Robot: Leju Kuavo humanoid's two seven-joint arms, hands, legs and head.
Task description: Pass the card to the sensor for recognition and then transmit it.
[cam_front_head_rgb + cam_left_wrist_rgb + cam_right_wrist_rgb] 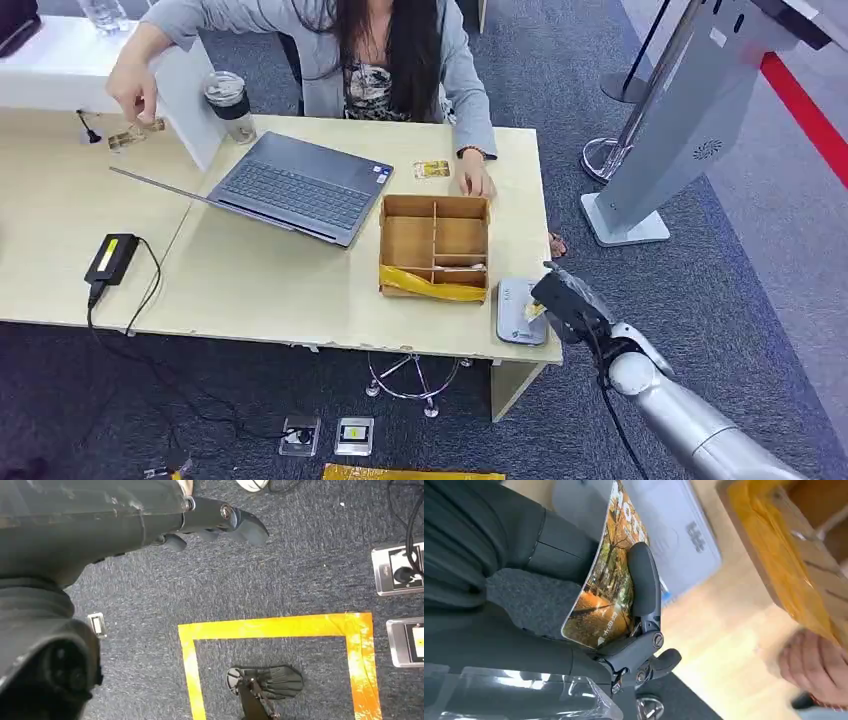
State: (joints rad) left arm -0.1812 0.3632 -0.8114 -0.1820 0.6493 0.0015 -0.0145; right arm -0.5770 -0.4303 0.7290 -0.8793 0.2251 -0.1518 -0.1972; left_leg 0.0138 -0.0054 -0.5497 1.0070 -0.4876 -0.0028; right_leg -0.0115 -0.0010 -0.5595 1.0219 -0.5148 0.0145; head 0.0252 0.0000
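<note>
Near right table corner | my right hand pinching card over sensor | thin, bendy, slick, so I'd grip its edges | left hand hanging, holding nothing

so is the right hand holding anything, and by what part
Yes: the right hand pinches the card across its flat faces, a finger pressed on the picture side.

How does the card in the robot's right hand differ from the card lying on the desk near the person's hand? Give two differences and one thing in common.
The card in the right hand is gripped by the right hand above the grey sensor, while the card on the desk lies flat and unheld beyond the wooden box. The held one bends in the fingers; the desk one looks flat. Both show yellowish printing.
</note>
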